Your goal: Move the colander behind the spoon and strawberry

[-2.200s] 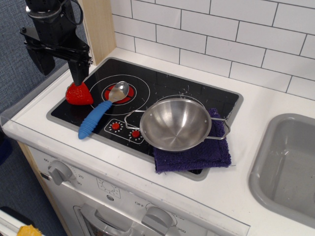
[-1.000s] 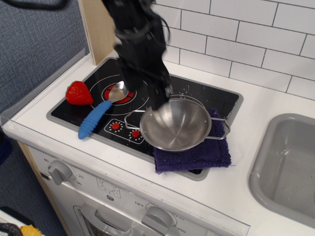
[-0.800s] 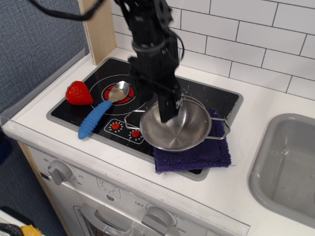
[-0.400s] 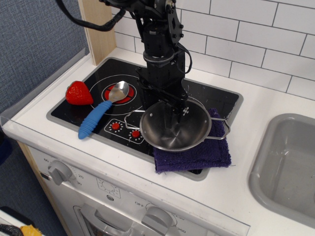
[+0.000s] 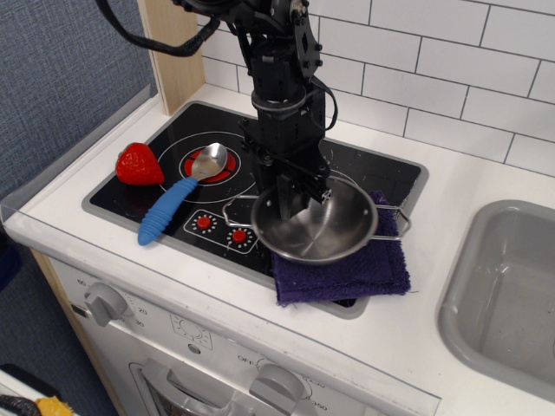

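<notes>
The shiny steel colander (image 5: 323, 234) rests on a purple cloth (image 5: 347, 273) at the front right of the black stovetop (image 5: 364, 173). My black gripper (image 5: 297, 188) is down at the colander's back rim, its fingers astride the rim; whether they clamp it does not show. The spoon (image 5: 178, 195) with its blue ribbed handle lies on the left of the stovetop, its silver bowl on the red burner ring. The red strawberry (image 5: 139, 165) lies at the stovetop's left edge, beside the spoon.
A white tiled wall (image 5: 434, 69) rises behind the stovetop. A grey sink basin (image 5: 507, 286) is at the right. A wooden post (image 5: 173, 43) stands at the back left. Oven knobs (image 5: 108, 303) are on the front panel below.
My gripper came from the strawberry across to the colander and lowered onto its back rim. The colander and cloth have shifted slightly right in the last moment.
</notes>
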You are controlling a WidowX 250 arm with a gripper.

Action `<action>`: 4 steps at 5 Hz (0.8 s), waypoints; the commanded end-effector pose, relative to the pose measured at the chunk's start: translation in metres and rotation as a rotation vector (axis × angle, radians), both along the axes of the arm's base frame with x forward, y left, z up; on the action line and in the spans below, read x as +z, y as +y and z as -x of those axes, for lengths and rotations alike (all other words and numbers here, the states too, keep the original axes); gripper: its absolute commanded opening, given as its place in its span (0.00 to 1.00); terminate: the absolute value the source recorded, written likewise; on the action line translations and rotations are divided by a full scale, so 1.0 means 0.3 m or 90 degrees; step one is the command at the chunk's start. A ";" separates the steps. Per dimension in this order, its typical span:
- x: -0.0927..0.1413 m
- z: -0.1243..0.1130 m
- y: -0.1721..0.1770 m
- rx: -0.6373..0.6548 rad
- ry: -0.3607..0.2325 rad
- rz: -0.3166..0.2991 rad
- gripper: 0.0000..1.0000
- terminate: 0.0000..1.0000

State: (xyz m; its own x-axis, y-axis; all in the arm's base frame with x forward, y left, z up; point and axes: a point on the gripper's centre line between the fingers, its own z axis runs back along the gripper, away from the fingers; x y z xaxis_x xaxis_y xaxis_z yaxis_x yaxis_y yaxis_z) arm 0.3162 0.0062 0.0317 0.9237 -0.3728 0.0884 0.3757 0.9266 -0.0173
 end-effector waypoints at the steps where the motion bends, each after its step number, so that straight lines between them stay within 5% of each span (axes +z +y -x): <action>1: 0.149 0.009 0.033 0.025 -0.069 0.020 0.00 0.00; 4: 0.294 -0.106 0.270 0.159 -0.132 0.038 0.00 0.00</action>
State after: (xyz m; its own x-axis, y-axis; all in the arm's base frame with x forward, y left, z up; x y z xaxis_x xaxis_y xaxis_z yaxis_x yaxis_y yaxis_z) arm 0.3557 0.0869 0.1029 0.9586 -0.1234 0.2568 0.1380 0.9896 -0.0395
